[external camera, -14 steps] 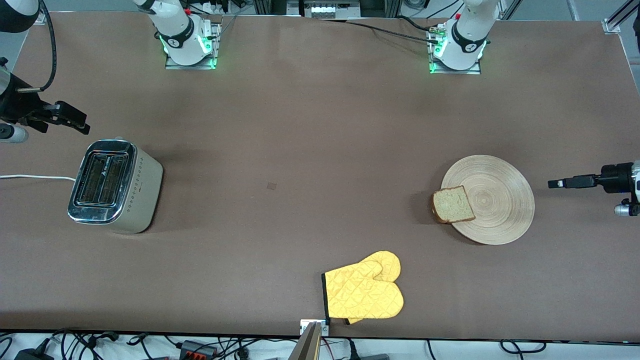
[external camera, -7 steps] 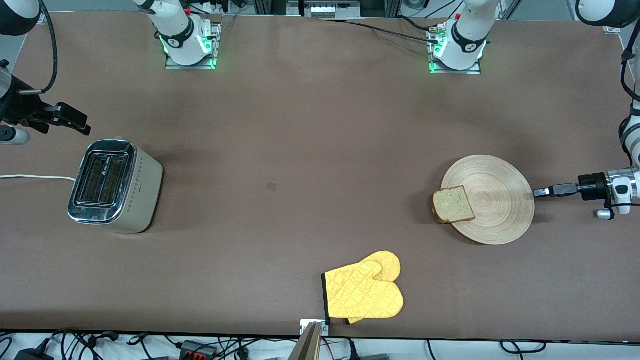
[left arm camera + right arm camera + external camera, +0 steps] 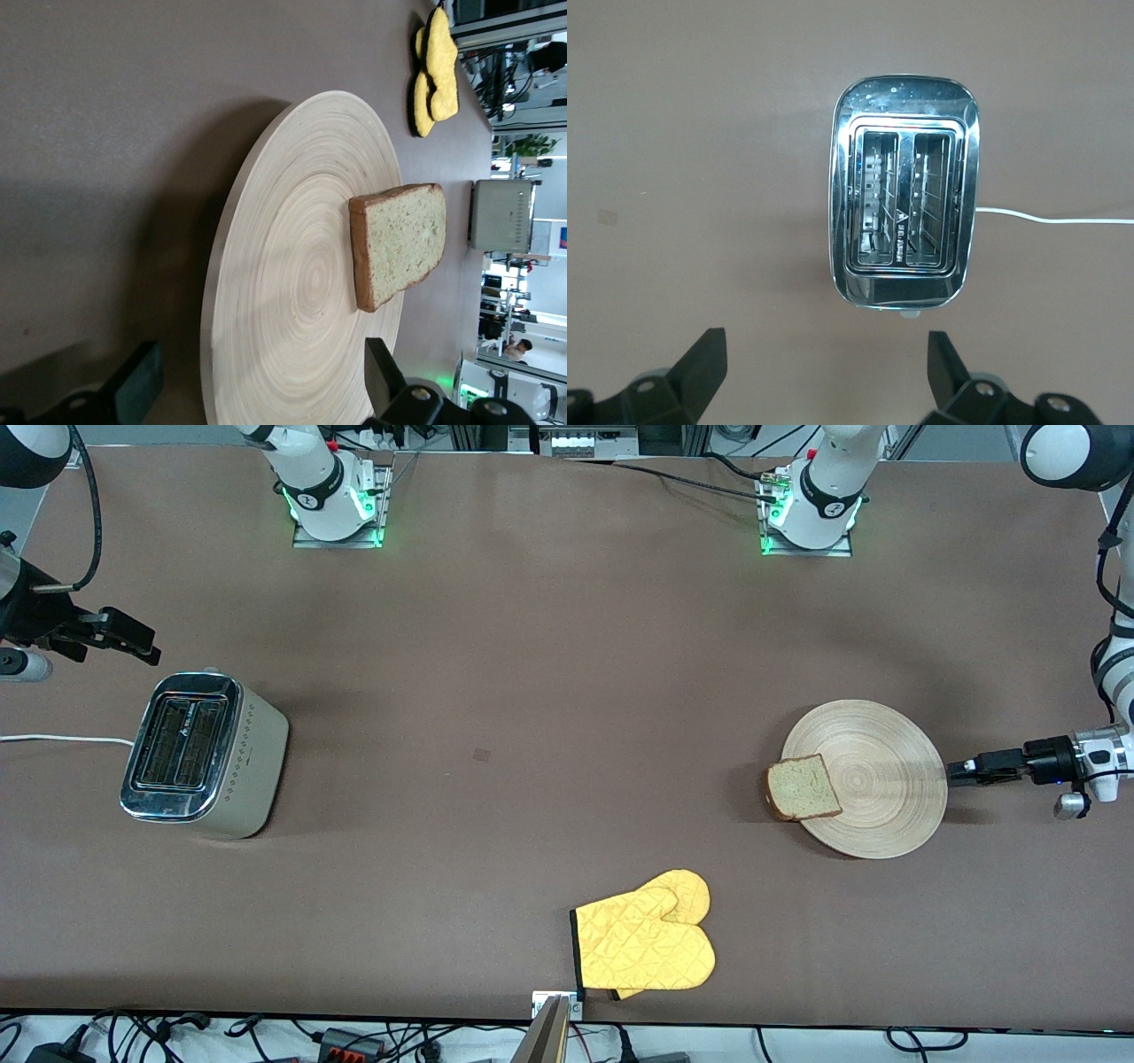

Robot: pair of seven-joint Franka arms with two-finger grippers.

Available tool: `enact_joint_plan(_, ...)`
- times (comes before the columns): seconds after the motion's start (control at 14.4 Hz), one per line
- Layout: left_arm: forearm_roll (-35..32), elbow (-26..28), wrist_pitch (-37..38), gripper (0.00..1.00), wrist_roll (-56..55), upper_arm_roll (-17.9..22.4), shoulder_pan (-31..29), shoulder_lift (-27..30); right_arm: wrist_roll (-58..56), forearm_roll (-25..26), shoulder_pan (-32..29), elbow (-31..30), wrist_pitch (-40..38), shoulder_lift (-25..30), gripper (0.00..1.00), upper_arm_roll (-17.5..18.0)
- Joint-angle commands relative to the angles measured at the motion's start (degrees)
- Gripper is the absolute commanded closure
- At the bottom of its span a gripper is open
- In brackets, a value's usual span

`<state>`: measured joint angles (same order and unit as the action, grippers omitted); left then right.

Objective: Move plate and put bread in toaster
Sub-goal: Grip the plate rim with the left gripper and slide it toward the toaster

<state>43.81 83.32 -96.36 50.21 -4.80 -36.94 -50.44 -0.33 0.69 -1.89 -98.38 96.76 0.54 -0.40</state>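
A table (image 3: pixel 532 691) carries four things. The toaster (image 3: pixel 205 755) stands toward the right arm's end of the table, slots facing up, with its cord (image 3: pixel 62 739) running off the table's edge at that end. The plate (image 3: pixel 877 779) lies toward the left arm's end, well apart from the toaster. The bread (image 3: pixel 803 786) lies flat on the plate, overhanging the rim on the side toward the toaster. An oven mitt (image 3: pixel 644 943) lies near the table's edge closest to the front camera, nearer to that camera than the plate and between toaster and plate, closer to the plate.
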Motion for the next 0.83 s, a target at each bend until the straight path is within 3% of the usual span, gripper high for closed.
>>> enact_joint_plan(0.0,3.7,-1.9,0.6,0.0,3.1,-0.5,-0.5,-2.4,0.6,0.3,-0.1,1.2,-0.8,-0.4,0.0,0.1)
enact_joint_plan(0.14,3.6,-1.9,0.6,0.03,3.5,-0.6,-0.5,-3.2,0.7,0.3,-0.1,1.2,-0.5,-0.4,0.0,0.1)
enact_joint_plan(0.28,3.4,-1.8,0.6,0.2,5.1,-0.5,-0.3,-3.4,0.7,0.3,-0.1,1.2,-0.5,-0.4,0.0,0.1)
enact_joint_plan(0.56,2.9,-1.4,0.6,0.39,5.6,-0.5,0.2,-4.1,0.7,0.3,0.0,1.2,-0.7,-0.4,0.0,0.1)
enact_joint_plan(0.69,2.8,-1.4,0.6,0.59,6.6,-0.5,0.2,-4.4,0.5,0.3,-0.2,1.2,-0.8,-0.5,0.0,0.0)
enact_joint_plan(0.76,2.9,-1.4,0.6,0.61,7.1,-0.5,0.1,-4.6,0.5,0.3,-0.2,1.2,-0.8,-0.4,0.0,0.1)
